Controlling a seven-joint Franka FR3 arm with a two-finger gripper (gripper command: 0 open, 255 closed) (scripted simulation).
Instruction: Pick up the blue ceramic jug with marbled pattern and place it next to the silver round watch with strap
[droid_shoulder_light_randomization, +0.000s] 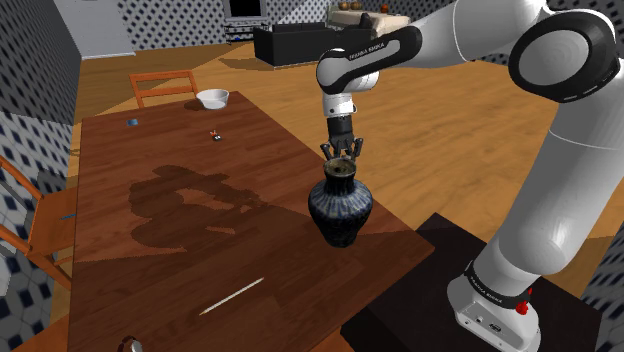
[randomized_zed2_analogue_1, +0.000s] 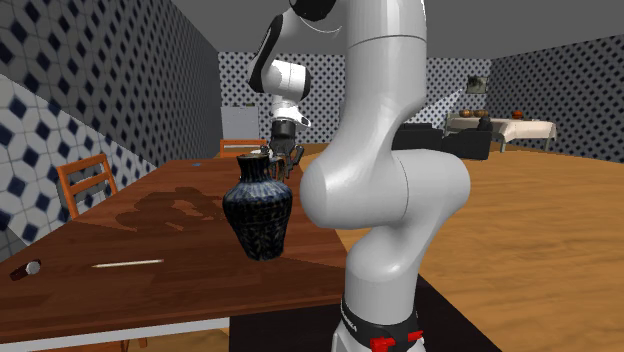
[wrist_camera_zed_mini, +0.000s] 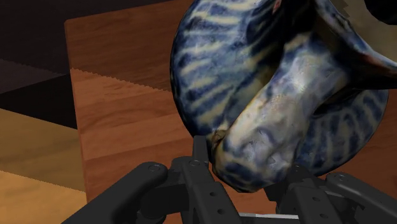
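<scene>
Black fingers (wrist_camera_zed_mini: 202, 167) nearest the lens, closed on the handle of a dark blue jug (wrist_camera_zed_mini: 273, 95) with pale marbled streaks, its round belly below them over brown wood. From the shoulder view: same jug (droid_shoulder_light_randomization: 340, 205) under the white arm, gripped by the handle, near the table (droid_shoulder_light_randomization: 150, 280) edge on the stand's side, apparently raised just off the wood, though hard to confirm. From the second exterior view: slightly tilted in the grip. Silver round watch (randomized_zed2_analogue_1: 27, 267) with dark strap at that view's lower left, flat on the table's corner, well apart from the jug, with a thin pale stick (randomized_zed2_analogue_1: 127, 263) lying between the two. White bowl (droid_shoulder_light_randomization: 212, 97) far up the table beside an orange chair, well off the likely path. Judged to be the carry step, with placement not yet done. Best handled by lifting high enough to clear the stick, then travelling slowly and smoothly to guard against swing from a handle-only hold on a heavy belly. Aim for bare wood just beside the watch, off the strap and back from the table's corner. Lower to a flat, full seating of the base before opening the fingers.
</scene>
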